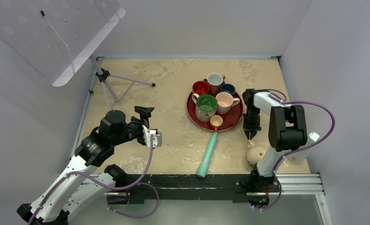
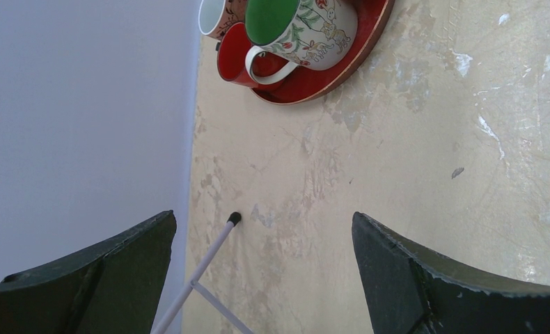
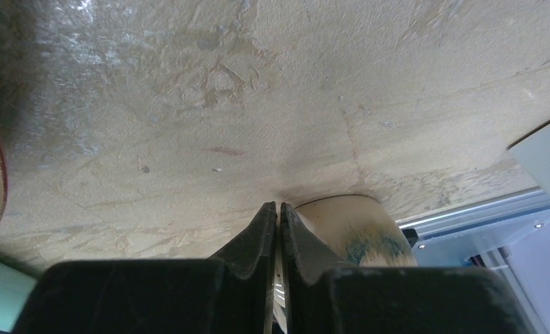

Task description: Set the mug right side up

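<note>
The mug [image 1: 257, 153] is rounded and beige, and rests on the table near the front right edge, beside the right arm's base. In the right wrist view the mug [image 3: 359, 226] has a blue smudge on its side, and its end meets the table just right of my fingers. My right gripper [image 1: 250, 137] points down at the mug's far side. There the right gripper [image 3: 278, 206] has its jaws almost touching, with a pale glossy sliver, seemingly the mug's handle, pinched between them. My left gripper [image 1: 154, 138] hovers at mid-left; this left gripper [image 2: 264, 213] is wide open over bare table.
A red tray [image 1: 192, 117] at centre back holds several cups, among them a green-lined mug [image 1: 205, 104] and a peach-lined one [image 1: 224, 101]. A teal-handled scoop [image 1: 207, 154] lies in front of it. A white tripod [image 1: 113, 84] stands back left. A metal rail [image 1: 295, 180] edges the front.
</note>
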Robot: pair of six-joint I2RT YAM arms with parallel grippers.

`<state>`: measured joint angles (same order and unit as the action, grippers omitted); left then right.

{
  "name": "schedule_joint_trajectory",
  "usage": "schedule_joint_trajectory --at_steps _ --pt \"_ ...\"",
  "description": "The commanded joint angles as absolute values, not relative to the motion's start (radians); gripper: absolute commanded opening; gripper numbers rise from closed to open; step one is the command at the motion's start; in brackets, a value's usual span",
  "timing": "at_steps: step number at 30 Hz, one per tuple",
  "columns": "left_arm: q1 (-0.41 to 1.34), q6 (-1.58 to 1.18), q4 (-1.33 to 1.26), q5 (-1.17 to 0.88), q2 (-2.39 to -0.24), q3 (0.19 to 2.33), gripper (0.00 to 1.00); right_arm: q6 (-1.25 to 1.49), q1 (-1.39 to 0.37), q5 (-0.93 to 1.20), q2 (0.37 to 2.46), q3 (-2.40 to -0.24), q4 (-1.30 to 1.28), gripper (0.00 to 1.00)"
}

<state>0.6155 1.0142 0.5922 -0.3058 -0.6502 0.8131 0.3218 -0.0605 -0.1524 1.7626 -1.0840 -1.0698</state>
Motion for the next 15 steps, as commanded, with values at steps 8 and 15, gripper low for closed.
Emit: schedule_joint_trajectory --at_steps 8,15 --pt "0.609 1.028 0.566 -0.309 -0.654 0.815 1.00 0.296 -0.080 -0.150 1.701 -1.179 -1.144 0.62" --pt "0.610 1.036 0.560 -0.318 -0.654 0.815 1.00 0.230 -0.085 -0.003 1.620 -1.321 -1.074 0.89"
